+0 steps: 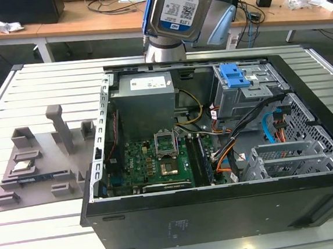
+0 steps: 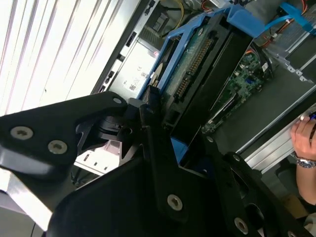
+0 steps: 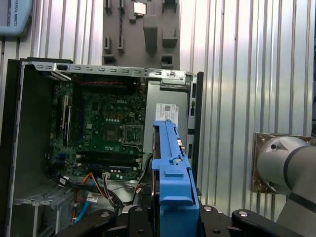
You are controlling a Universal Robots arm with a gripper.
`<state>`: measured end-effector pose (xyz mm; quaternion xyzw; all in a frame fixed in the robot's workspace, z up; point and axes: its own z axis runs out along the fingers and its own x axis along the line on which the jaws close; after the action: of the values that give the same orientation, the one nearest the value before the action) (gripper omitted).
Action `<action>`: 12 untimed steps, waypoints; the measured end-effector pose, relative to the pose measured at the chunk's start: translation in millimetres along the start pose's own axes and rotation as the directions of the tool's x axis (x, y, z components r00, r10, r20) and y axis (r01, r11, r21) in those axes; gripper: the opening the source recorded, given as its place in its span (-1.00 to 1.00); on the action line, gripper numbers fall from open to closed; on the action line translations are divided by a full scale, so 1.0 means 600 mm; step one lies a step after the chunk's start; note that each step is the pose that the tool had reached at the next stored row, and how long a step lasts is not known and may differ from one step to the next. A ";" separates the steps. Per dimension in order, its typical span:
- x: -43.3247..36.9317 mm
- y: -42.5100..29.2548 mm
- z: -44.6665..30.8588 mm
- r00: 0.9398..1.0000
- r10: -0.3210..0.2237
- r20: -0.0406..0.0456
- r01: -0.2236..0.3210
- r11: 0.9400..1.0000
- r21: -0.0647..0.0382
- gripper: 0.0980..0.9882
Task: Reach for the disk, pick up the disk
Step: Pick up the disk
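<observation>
Since the disk (image 1: pixel 182 6) hangs above the computer case (image 1: pixel 221 216), clamped in the hand (image 3: pixel 173 213), the pick-up looks done. Carrying it onward needs a steady grip.

The disk (image 1: pixel 181 6) is silver metal, its bracket (image 3: pixel 170 168) matt blue plastic.

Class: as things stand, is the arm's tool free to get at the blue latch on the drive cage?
Probably not: the tool is shut on the hard drive, high above the computer case. The blue latch lies uncovered, but the tool is full.
</observation>
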<state>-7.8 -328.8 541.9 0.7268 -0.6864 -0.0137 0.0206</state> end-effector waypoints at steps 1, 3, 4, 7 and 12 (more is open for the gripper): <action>0.000 -0.004 0.000 1.000 0.000 0.000 0.000 1.000 0.000 -0.40; 0.001 -0.015 -0.001 1.000 0.000 0.000 0.000 1.000 0.000 -0.40; 0.001 -0.019 -0.001 1.000 0.000 0.000 0.000 1.000 0.000 -0.40; 0.002 -0.035 -0.002 1.000 0.000 0.000 0.000 1.000 0.000 -0.40; 0.004 -0.070 -0.003 1.000 0.000 0.000 0.000 1.000 0.000 -0.40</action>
<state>34.2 -328.8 542.0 0.7268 -0.6864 -0.0138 0.0207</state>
